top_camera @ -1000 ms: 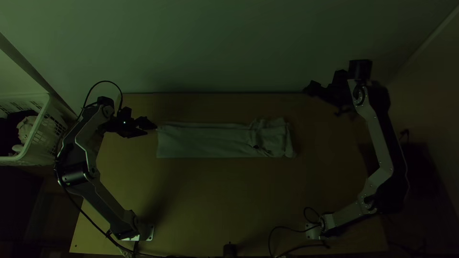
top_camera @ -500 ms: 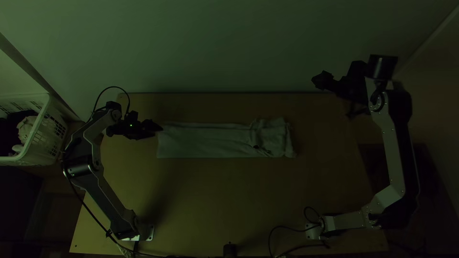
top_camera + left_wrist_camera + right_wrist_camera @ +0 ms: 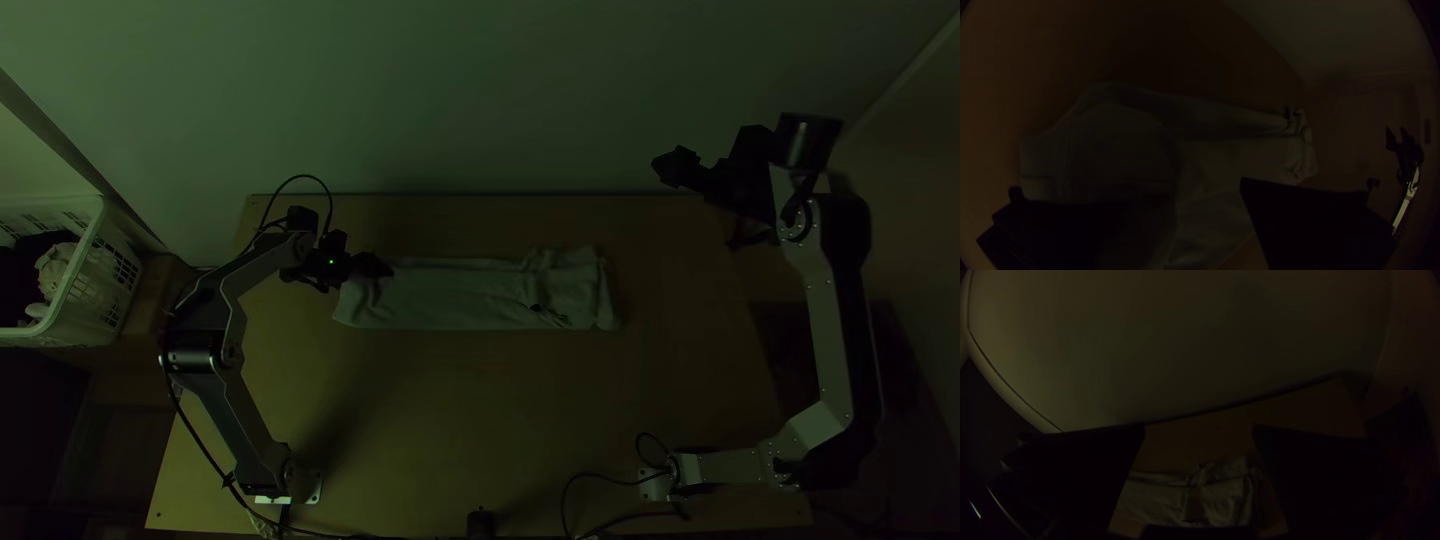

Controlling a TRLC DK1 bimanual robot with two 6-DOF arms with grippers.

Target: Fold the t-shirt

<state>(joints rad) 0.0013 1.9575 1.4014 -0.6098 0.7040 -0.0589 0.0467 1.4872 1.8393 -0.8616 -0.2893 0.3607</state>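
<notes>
While the t-shirt (image 3: 455, 297) is lying in a folded strip on the worktop (image 3: 450, 420), the left hand (image 3: 374, 266) is sitting at 1 end, 2 fingers apart; the right hand (image 3: 667, 168) is hovering clear, fingers parted.

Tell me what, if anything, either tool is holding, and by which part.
Nothing is held: the left tool stands open at one end of the t-shirt, the right tool open away from it.

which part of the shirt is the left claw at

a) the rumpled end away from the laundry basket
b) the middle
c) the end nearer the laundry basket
C: the left claw is at the end of the shirt nearer the white basket.
</notes>
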